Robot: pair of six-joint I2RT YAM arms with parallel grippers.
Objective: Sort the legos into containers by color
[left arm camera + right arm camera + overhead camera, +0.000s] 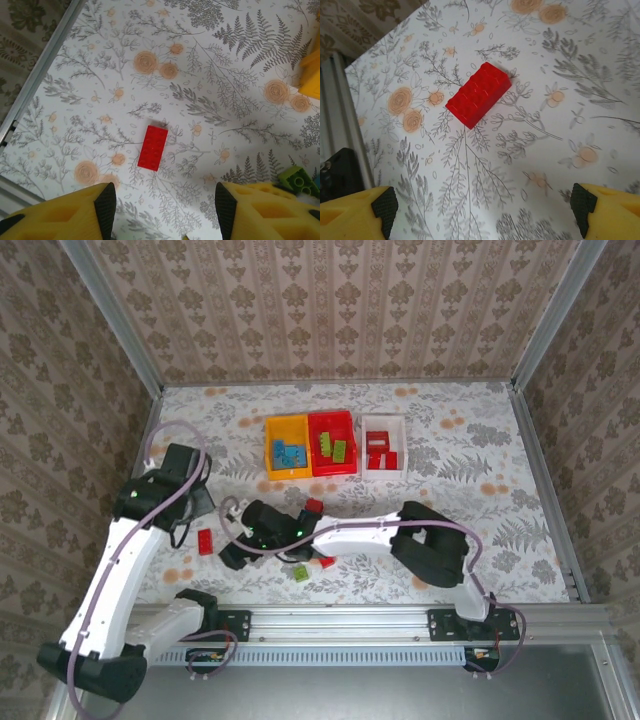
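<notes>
We see the left gripper (162, 200) and right gripper (482, 205), both open and empty, above one red brick (155, 147) lying on the table (225, 75); if both descend, we judge they may collide.

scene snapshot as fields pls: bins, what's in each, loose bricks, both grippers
bins: orange-yellow bin, red bin, white bin, side by side at the far middle of the table
orange-yellow bin holds: blue legos
red bin holds: green legos
white bin holds: red legos
loose on table: three loose red bricks, two loose green bricks, one loose blue brick
left gripper: open, empty, red brick lying ahead of it
right gripper: open, empty, red brick lying ahead of it
</notes>
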